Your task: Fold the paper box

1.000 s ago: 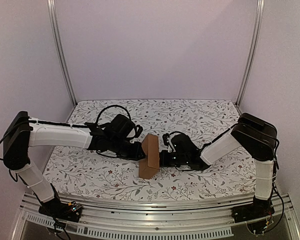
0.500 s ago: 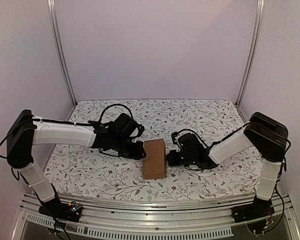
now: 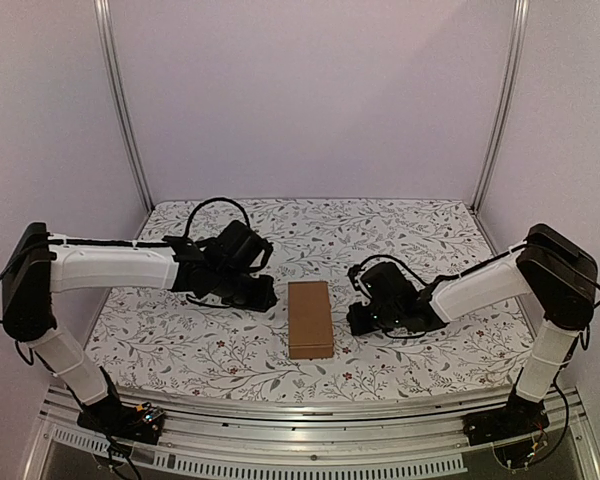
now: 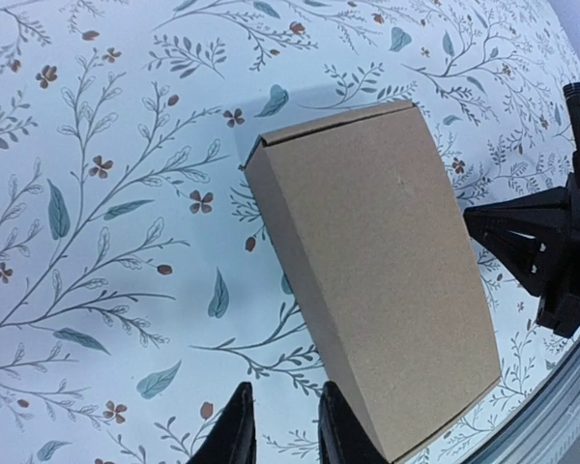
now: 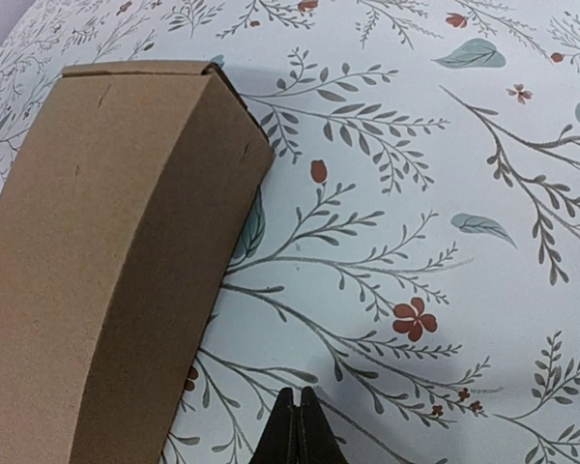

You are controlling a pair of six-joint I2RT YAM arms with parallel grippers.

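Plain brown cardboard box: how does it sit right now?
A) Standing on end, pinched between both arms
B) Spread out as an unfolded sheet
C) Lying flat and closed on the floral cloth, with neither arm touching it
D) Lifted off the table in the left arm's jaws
C: the plain brown cardboard box lies flat and closed on the floral tablecloth, and the right wrist view shows cloth between it and the jaws.

"That oblong cardboard box (image 3: 310,318) mid-frame, what colour?"
"Plain brown, no print. The flat table cloth (image 3: 410,225) is white with grey-teal leafy sprigs and tiny rust-red flowers. The left robot arm (image 3: 110,268) and right robot arm (image 3: 480,285): white shells, black joints."
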